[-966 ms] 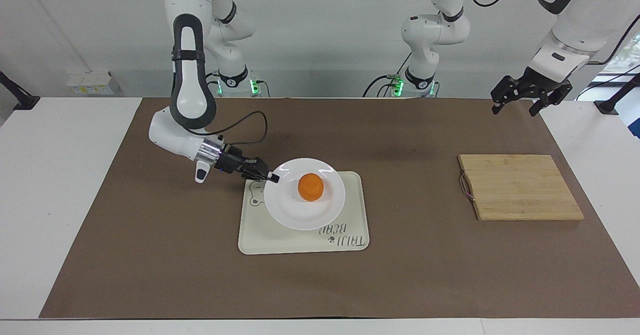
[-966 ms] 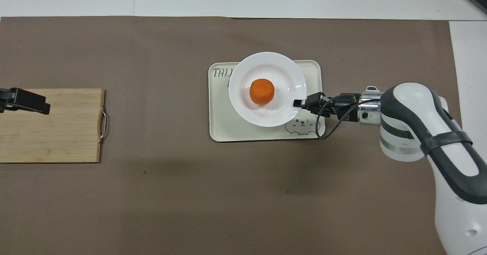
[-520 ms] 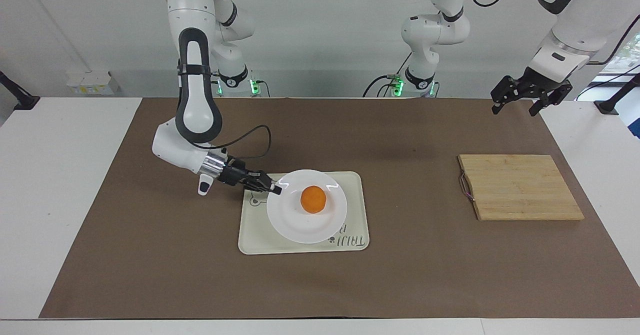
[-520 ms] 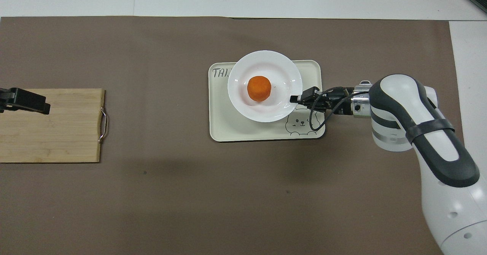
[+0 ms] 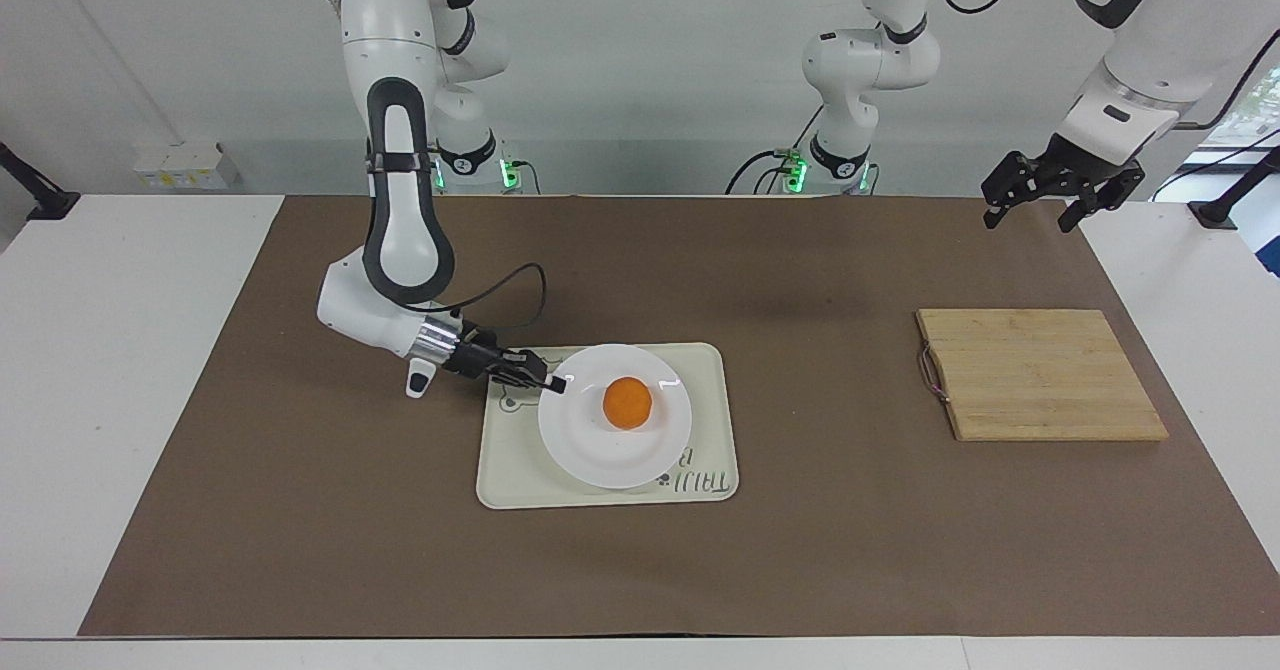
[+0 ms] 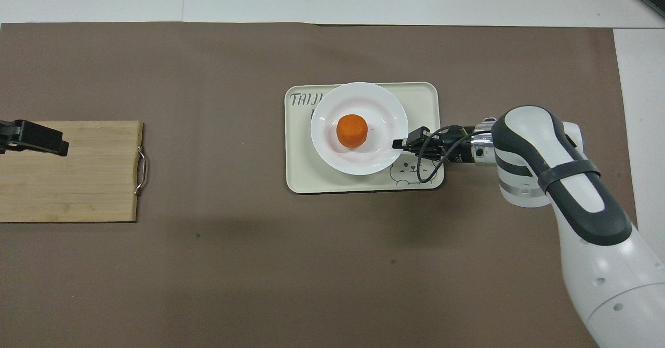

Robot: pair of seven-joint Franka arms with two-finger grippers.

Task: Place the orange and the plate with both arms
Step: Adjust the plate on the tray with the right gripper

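Mid-table on the tray, right gripper pinches the plate rim, steadying the orange for set-down; left gripper, jaws spread, waits over the cutting board.

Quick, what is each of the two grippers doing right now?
Right gripper: shut on the rim of the round white plate carrying the small orange.
Left gripper: open, holding nothing, waiting above the wooden cutting board.

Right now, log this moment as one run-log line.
right gripper: shut on plate rim | plate: on tray | orange: on plate | left gripper: waiting over cutting board, open
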